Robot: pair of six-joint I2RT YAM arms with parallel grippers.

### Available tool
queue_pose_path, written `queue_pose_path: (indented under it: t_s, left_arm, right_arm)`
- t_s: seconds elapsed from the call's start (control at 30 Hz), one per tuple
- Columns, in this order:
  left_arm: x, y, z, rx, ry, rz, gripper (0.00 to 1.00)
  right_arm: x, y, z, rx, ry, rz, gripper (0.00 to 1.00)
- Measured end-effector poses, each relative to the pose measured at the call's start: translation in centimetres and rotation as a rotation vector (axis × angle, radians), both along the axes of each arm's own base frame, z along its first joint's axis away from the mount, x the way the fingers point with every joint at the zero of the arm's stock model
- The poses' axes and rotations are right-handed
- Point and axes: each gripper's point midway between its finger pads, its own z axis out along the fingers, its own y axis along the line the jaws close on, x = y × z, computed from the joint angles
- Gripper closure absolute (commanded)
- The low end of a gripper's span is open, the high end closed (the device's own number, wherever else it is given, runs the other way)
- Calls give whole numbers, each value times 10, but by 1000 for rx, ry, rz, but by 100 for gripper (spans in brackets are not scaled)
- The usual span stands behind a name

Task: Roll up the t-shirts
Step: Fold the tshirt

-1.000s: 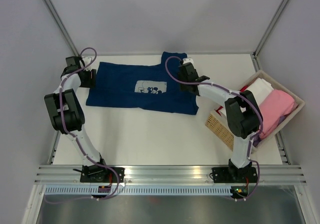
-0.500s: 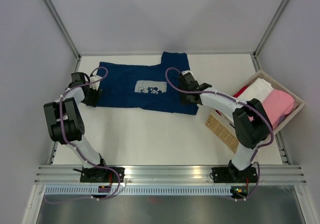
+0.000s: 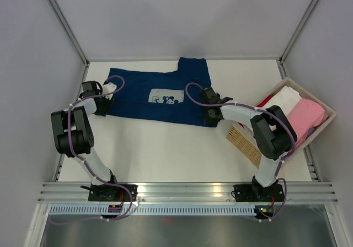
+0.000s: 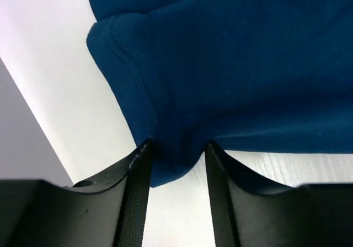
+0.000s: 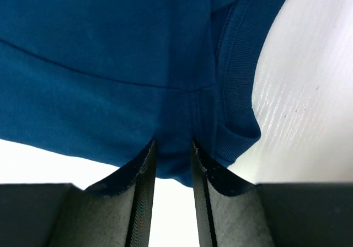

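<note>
The navy blue t-shirt [image 3: 138, 92] lies flat on the white table, with a small white-and-pale-blue chest print [image 3: 166, 97]. My left gripper [image 3: 102, 108] is at the shirt's near left corner. In the left wrist view it [image 4: 177, 148] is closing on a bunched fold of the navy hem [image 4: 171, 164]. My right gripper [image 3: 211, 115] is at the near right corner. In the right wrist view it [image 5: 172, 145] is closing on the navy edge [image 5: 174, 120], beside the ribbed collar band [image 5: 237, 92].
A basket [image 3: 330, 110] at the right holds a white bundle [image 3: 287, 99] and a pink bundle [image 3: 305, 119], with red cloth showing behind. The basket has a tan perforated side. Grey walls enclose the table on three sides.
Both grippers have moved from about the middle of the shirt's sides toward me to its near corners. The shirt lies much as before.
</note>
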Motion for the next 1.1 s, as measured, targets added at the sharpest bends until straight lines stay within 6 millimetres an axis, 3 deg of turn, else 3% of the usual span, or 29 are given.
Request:
queue_pose_path:
  t_s: [0.03, 0.1, 0.13, 0.37, 0.67, 0.77, 0.8, 0.93, 1.03, 1.1]
  left_arm:
    - [0, 0, -2, 3, -3, -4, 68]
    - [1, -1, -5, 6, -6, -10, 84]
    - [0, -1, -6, 9, -6, -14, 97]
    - [-13, 0, -7, 39, -23, -34, 98]
    - [-88, 23, -2, 59, 103, -1, 98]
    - [-111, 23, -1, 69, 158, -18, 85]
    - [-119, 21, 0, 68, 181, -26, 72]
    - [-141, 15, 2, 54, 254, -51, 44]
    - [-147, 9, 13, 22, 276, -58, 36]
    - [-133, 3, 33, -22, 234, -57, 36]
  right_arm:
    - [1, -1, 0, 4, -1, -3, 64]
    - [1, -1, 0, 6, -1, -4, 64]
    - [2, -1, 0, 6, -2, -4, 64]
    - [-1, 0, -1, 16, 1, 2, 66]
    - [-55, 12, -2, 24, 42, 76, 66]
    - [-74, 14, -2, 23, 67, 96, 65]
    - [-81, 12, -2, 21, 78, 101, 63]
    - [-104, -1, 3, -14, 128, 105, 53]
    - [-106, -4, 18, -17, 123, 108, 42]
    - [-97, 3, 35, 3, 88, 112, 37]
